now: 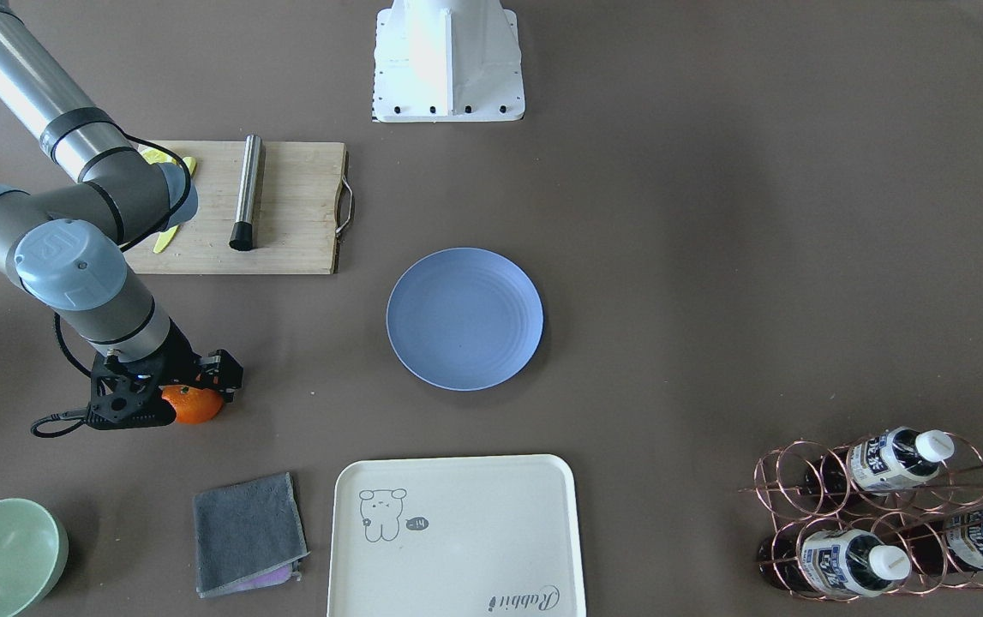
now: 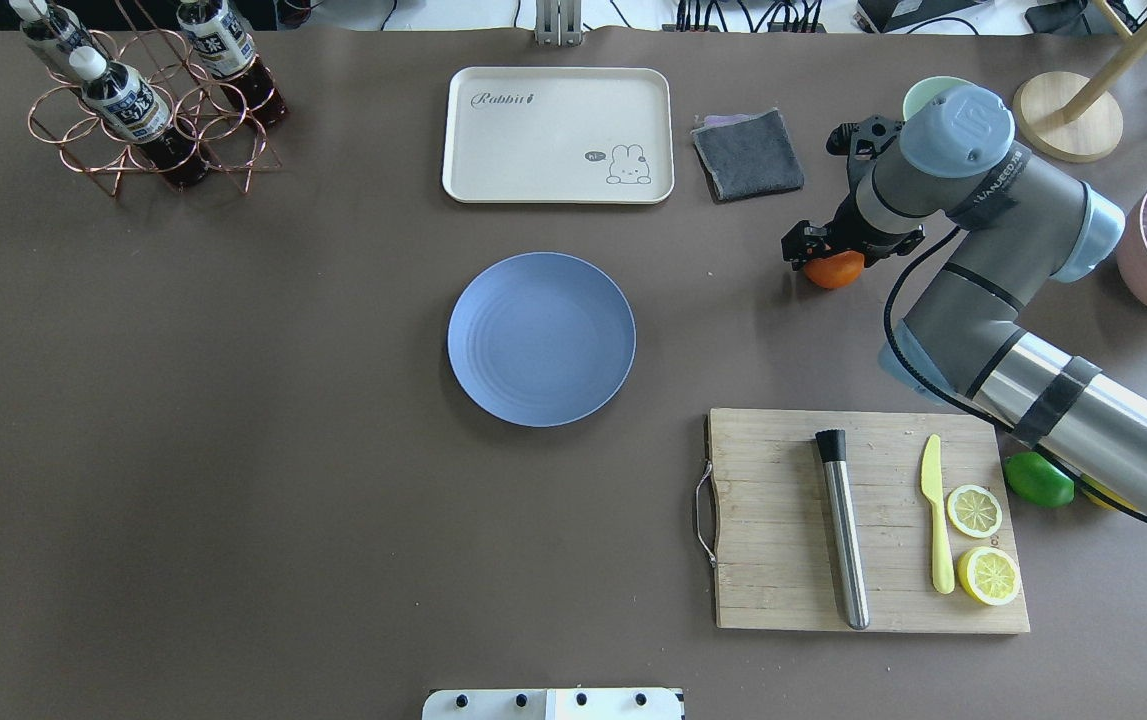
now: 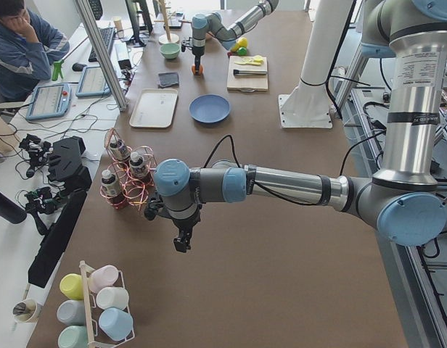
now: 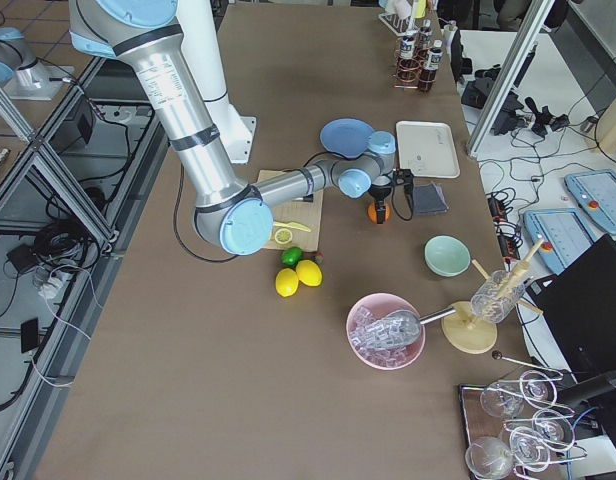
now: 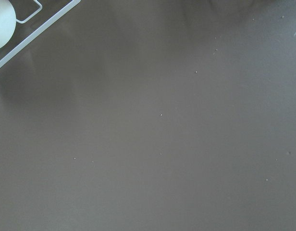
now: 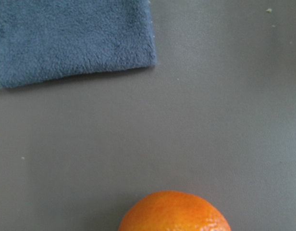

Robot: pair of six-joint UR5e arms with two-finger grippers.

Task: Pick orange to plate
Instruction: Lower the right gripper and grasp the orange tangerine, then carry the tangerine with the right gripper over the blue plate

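Right arm folded at the elbow, wrist vertical, right gripper pointing straight down; jaws wide open, just starting to close. Left arm stretched out level, left gripper hanging downward, state unclear.

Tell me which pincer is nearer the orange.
Right. The right pincer sits directly at the orange; the left pincer hangs far off at the opposite end, past the bottle rack.

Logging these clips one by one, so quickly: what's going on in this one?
The right arm's claw is down at the orange, near a grey cloth; whether it is gripped, I cannot tell. The blue plate at mid-table holds nothing yet. The left arm's claw hangs over bare table, away from it all.
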